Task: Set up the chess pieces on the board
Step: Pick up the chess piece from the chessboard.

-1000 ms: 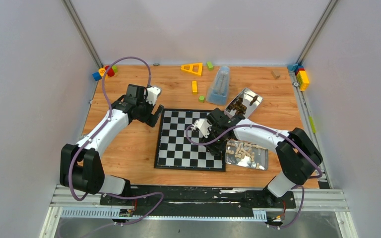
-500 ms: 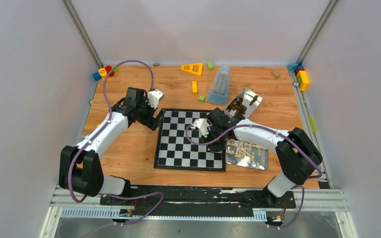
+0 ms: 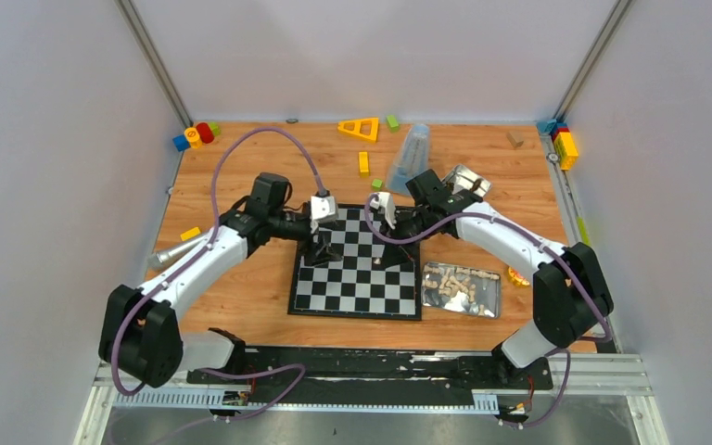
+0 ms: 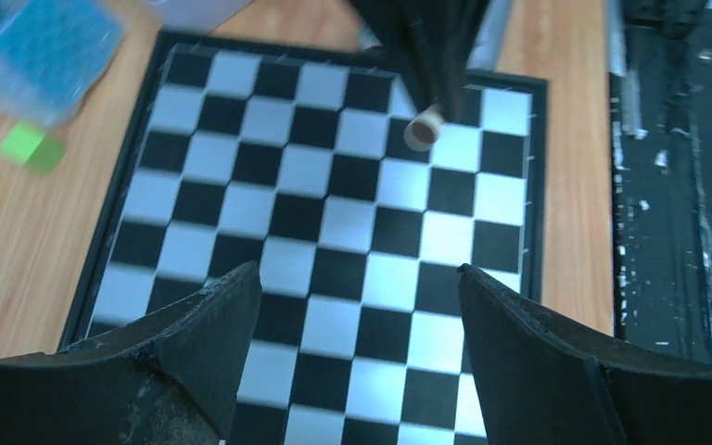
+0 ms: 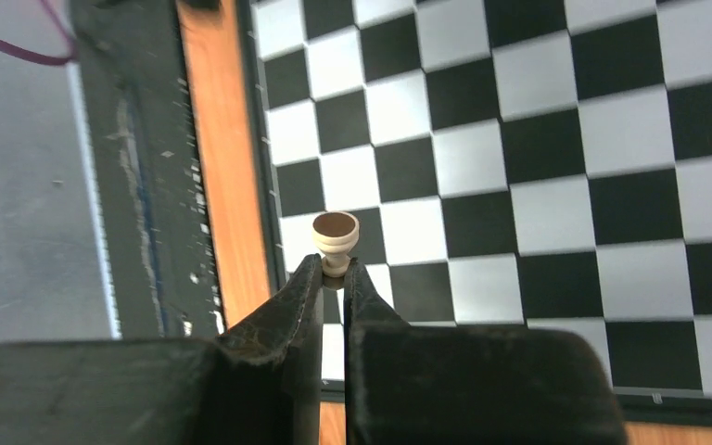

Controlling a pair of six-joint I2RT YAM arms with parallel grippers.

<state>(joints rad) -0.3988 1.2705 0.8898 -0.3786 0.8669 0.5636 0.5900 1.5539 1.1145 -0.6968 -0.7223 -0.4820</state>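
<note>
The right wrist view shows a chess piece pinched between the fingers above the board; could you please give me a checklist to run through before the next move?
1. The right gripper is shut on the chess piece: ok.
2. The piece's flat base points away from the fingertips, free to meet a square: ok.
3. The board lies open and flat, and the squares around the piece are bare: ok.
4. The left gripper is open and holds nothing: ok.
5. Enough room between the two grippers over the board: cannot tell.
6. Piece already touching the board: no.
</note>
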